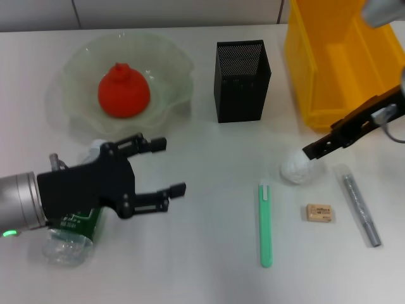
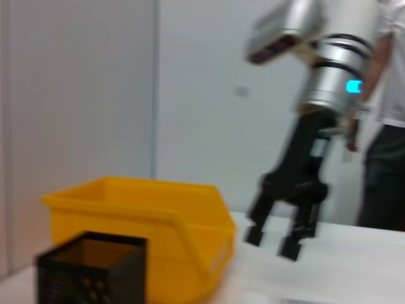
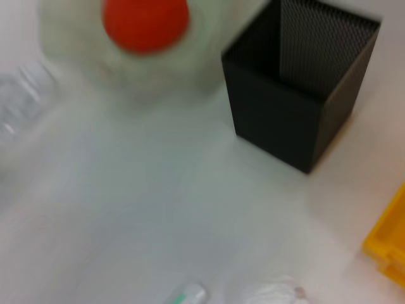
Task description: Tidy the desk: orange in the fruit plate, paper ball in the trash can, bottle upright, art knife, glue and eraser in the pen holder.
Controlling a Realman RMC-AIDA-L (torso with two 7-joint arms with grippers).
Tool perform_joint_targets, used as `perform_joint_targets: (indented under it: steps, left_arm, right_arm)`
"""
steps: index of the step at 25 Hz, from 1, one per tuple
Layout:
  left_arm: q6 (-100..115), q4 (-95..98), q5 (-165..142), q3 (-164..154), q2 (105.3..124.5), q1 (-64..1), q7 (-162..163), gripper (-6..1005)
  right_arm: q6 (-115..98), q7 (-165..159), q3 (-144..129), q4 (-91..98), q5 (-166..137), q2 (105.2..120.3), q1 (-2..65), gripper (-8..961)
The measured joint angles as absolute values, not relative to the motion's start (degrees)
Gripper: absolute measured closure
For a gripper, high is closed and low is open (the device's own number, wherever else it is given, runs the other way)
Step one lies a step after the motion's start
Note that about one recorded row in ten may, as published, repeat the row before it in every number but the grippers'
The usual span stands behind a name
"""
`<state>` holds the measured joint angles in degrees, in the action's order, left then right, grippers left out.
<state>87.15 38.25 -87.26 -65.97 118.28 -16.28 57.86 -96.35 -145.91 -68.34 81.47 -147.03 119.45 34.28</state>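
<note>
A: Head view, I see the left tool spread apart over the lying bottle; orange in fruit plate.
B: Left wrist?
A: Right tool apart, above the counter.
B: Right wrist?
A: Paper ball beside pen holder.

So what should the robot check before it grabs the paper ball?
1. Right hand at the paper ball: ok, beside it.
2. Right hand open: ok, seen from the left wrist view.
3. Ball gripped: not ok, not yet.
4. Yellow trash can near: ok, just behind.
5. Orange in fruit plate: ok.
6. Bottle upright: not ok, lying under the open left hand.
</note>
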Motion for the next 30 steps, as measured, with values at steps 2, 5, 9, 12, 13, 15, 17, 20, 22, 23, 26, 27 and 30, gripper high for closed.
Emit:
perform_joint_targets:
  steps: [2,5,9,12,13,15,17,20,22,23,26,27,30]
  left_arm:
    - [87.7,37.92,-88.23,-66.1,118.38,-16.13,57.9,159]
    - [88.52,37.74,-88.4,-66.18,118.44,-15.82,57.93,151]
    - [90.09,37.72,-88.48,-66.16,118.46,-15.5,57.85,151]
    - [90.28,37.72,-88.49,-66.14,118.4,-15.38,57.69,152]
    - [90.39,37.72,-88.5,-66.19,118.39,-15.34,57.58,152]
    - [90.43,37.72,-88.51,-66.19,118.39,-15.31,57.48,152]
    - [90.45,37.55,-88.51,-66.13,118.39,-15.3,57.43,152]
    - [90.56,37.35,-88.52,-65.98,118.36,-15.29,57.4,151]
    - [91.86,37.37,-88.52,-65.82,118.28,-15.29,57.72,151]
    - [92.73,37.42,-88.51,-65.76,118.2,-15.3,57.94,151]
    - [93.6,37.77,-88.53,-65.81,118.07,-15.33,58.86,151]
    - [93.92,38.18,-88.64,-65.9,118.01,-15.33,59.65,151]
    - [94.39,41.42,-89.98,-66.05,118.23,-15.28,65.32,151]
  right_arm:
    - [-93.93,-147.67,-72.05,79.09,-148.43,119.46,35.26,128]
    - [-91.17,-148.35,-74.36,74.7,-148.59,119.48,36.75,133]
    - [-86.41,-149.46,-78.24,69.21,-149.31,119.49,38.26,139]
    - [-84.06,-149.92,-79.74,64.79,-149.49,119.49,40.07,144]
    - [-83.3,-149.93,-79.69,62.14,-149.43,119.48,41.32,146]
    - [-82.99,-149.93,-79.62,61.02,-149.37,119.48,41.78,149]
    - [-82.55,-149.93,-79.56,60.3,-149.25,119.47,42.04,179]
    - [-84.13,-150.28,-79.27,63.7,-149.17,119.46,41.17,262]
    - [-87.09,-150.73,-77.54,70.37,-149.13,119.43,39.17,317]
    - [-88.62,-150.85,-76.12,73.58,-149.12,119.43,38.2,351]
    - [-92.61,-150.83,-68.0,86.05,-149.11,119.47,35.15,451]
    - [-93.08,-150.56,-65.5,88.85,-149.08,119.46,34.28,485]
    - [-91.1,-148.06,-58.48,93.96,-149.0,119.18,31.62,488]
